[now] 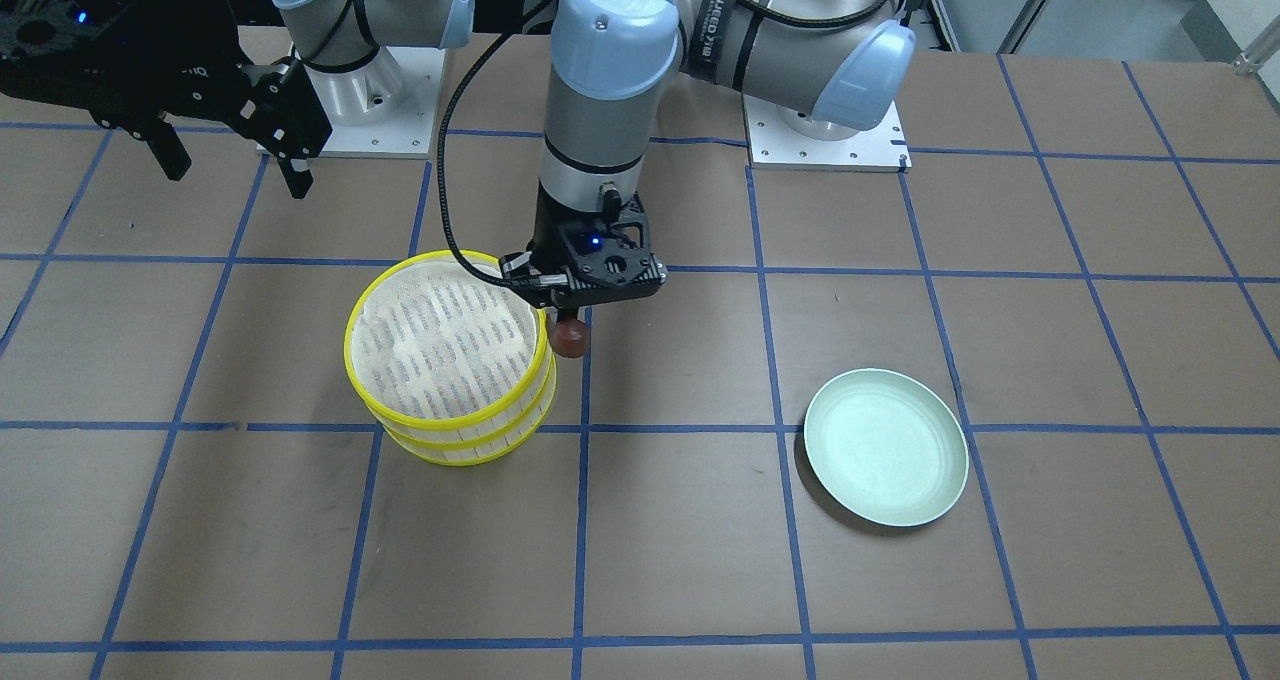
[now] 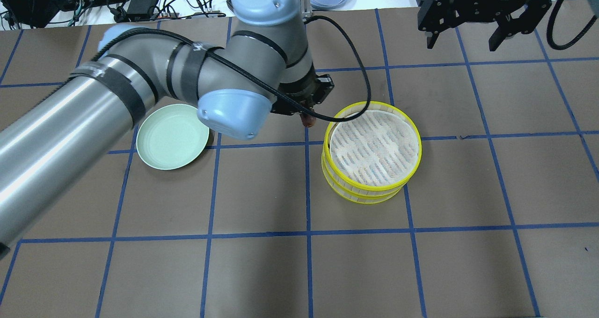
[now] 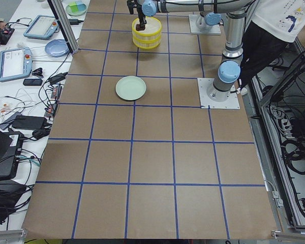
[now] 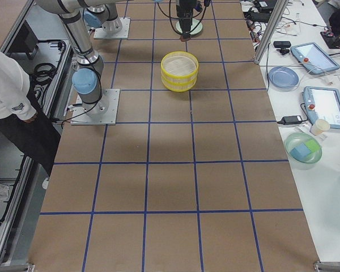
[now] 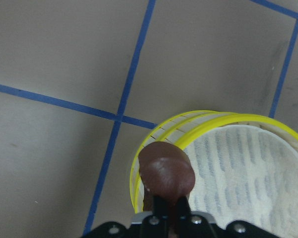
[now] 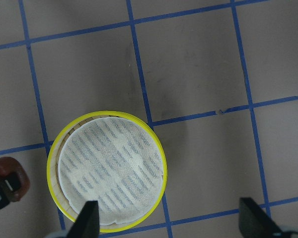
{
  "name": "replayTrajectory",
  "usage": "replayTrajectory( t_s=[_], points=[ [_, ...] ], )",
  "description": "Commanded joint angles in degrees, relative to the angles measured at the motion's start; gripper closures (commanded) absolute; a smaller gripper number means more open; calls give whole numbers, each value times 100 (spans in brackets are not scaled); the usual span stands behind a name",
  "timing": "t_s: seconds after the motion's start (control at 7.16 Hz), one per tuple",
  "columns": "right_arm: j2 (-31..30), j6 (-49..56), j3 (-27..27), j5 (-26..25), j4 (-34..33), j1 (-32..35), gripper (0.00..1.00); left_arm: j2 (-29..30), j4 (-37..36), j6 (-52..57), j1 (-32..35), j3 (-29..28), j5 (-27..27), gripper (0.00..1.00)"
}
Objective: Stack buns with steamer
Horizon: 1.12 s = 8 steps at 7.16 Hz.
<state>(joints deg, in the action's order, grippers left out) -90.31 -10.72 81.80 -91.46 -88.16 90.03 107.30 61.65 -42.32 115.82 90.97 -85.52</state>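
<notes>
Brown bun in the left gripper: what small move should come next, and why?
Probably slide it sideways over the middle of the top basket. The left gripper holds the brown bun in the air near the yellow rim, not yet over the white base, and that basket is empty.

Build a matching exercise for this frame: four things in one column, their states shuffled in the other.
1. brown bun
2. steamer
3. plate
4. right gripper

A. jaws open, raised away from the steamer
B. two tiers stacked, top tier empty
C. held by the left gripper at the steamer's rim
D. pale green, empty

Pairs: 1-C; 2-B; 3-D; 4-A
</notes>
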Motion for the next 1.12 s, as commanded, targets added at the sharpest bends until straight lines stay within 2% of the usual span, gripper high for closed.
replayTrajectory(
  t_s=[0.0, 0.14, 0.28, 0.42, 0.56, 0.84, 0.98],
  points=[
    [-74, -98, 142, 67, 18, 6, 0, 334, -580, -503, 395, -1, 314, 98],
    [-196, -97, 309, 67, 10, 6, 0, 501, -697, -566, 441, -1, 334, 79],
    [-249, -97, 424, 67, -25, 6, 0, 650, -924, -550, 493, -9, 422, 37],
    [-250, -80, 425, 41, -34, 6, 0, 695, -952, -532, 528, -18, 457, 12],
    [-259, -45, 425, 40, -17, 6, 0, 696, -1014, -558, 529, -18, 475, 0],
    [-232, 899, 451, 49, 18, -2, 0, 722, -1014, -558, 529, -18, 467, 0],
    [-232, 974, 442, 23, 27, -3, 0, 722, -1014, -558, 529, -18, 466, 0]
  ],
)
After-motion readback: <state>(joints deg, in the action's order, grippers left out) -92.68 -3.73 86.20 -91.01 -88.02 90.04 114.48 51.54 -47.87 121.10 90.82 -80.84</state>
